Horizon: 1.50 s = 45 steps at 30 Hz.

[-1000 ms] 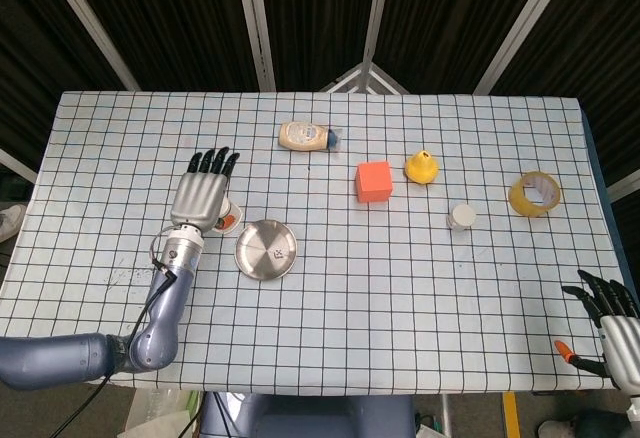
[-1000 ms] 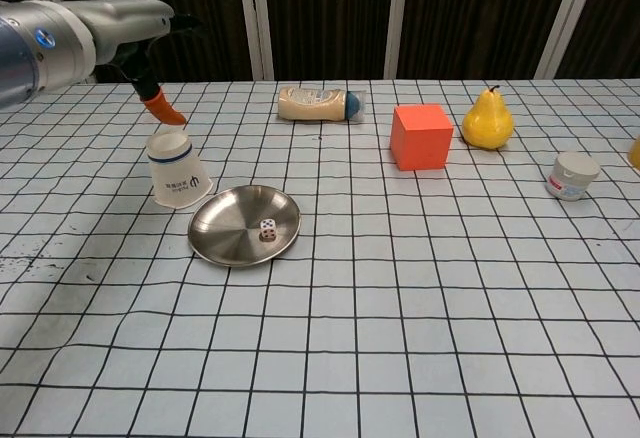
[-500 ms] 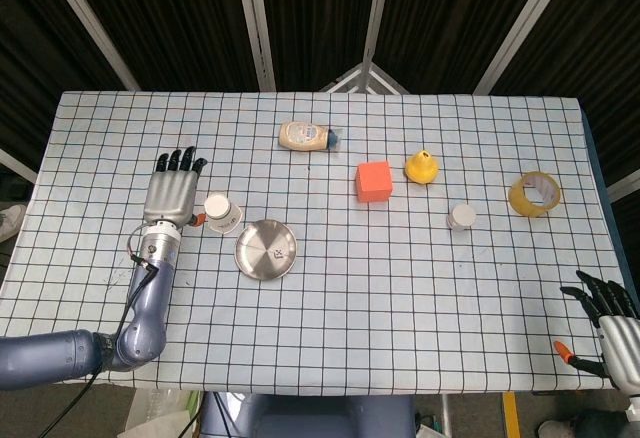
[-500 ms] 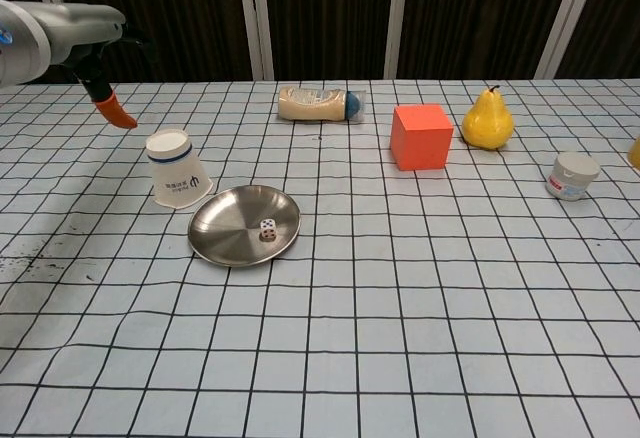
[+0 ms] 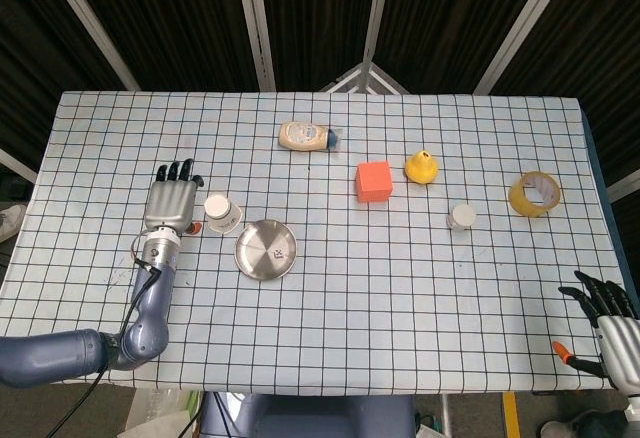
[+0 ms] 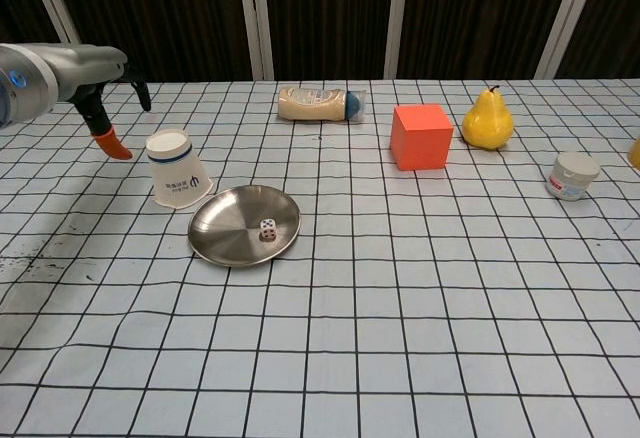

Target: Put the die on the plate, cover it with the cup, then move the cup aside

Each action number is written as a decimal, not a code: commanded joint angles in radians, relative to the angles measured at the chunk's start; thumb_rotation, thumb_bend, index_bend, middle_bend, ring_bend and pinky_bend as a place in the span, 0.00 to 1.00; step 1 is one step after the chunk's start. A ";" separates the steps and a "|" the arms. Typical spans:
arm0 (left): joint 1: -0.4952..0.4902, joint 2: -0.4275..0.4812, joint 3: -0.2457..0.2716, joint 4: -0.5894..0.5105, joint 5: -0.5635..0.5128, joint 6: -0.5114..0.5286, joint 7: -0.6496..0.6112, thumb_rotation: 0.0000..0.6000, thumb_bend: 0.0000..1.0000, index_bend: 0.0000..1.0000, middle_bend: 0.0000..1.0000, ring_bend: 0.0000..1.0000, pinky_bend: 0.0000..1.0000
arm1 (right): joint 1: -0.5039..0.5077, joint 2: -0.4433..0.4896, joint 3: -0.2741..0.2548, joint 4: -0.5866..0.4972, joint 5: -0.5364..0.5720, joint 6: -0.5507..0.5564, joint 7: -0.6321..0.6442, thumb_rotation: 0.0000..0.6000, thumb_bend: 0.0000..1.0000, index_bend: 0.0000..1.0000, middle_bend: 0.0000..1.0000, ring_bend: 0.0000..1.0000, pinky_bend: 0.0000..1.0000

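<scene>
Where dark slatted walls [image 5: 320,18] ring the checked tablecloth [image 5: 400,278], both hands, left hand [image 5: 170,202] and right hand [image 5: 612,324], lie spread, holding nothing.

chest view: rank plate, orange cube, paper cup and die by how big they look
1. plate, clearly widest
2. paper cup and orange cube: look alike, and the cube sits farther back, so unranked
3. die, by far smallest

Small white die [image 6: 267,228] on round steel plate [image 6: 225,234], left of centre, white paper cup [image 6: 177,168] upside-down, tilted, just upper-left
</scene>
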 commanded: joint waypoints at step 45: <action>-0.058 -0.114 0.007 0.136 0.014 -0.012 0.015 1.00 0.38 0.31 0.00 0.00 0.00 | 0.008 -0.006 -0.006 0.015 0.013 -0.030 0.025 1.00 0.23 0.23 0.09 0.09 0.00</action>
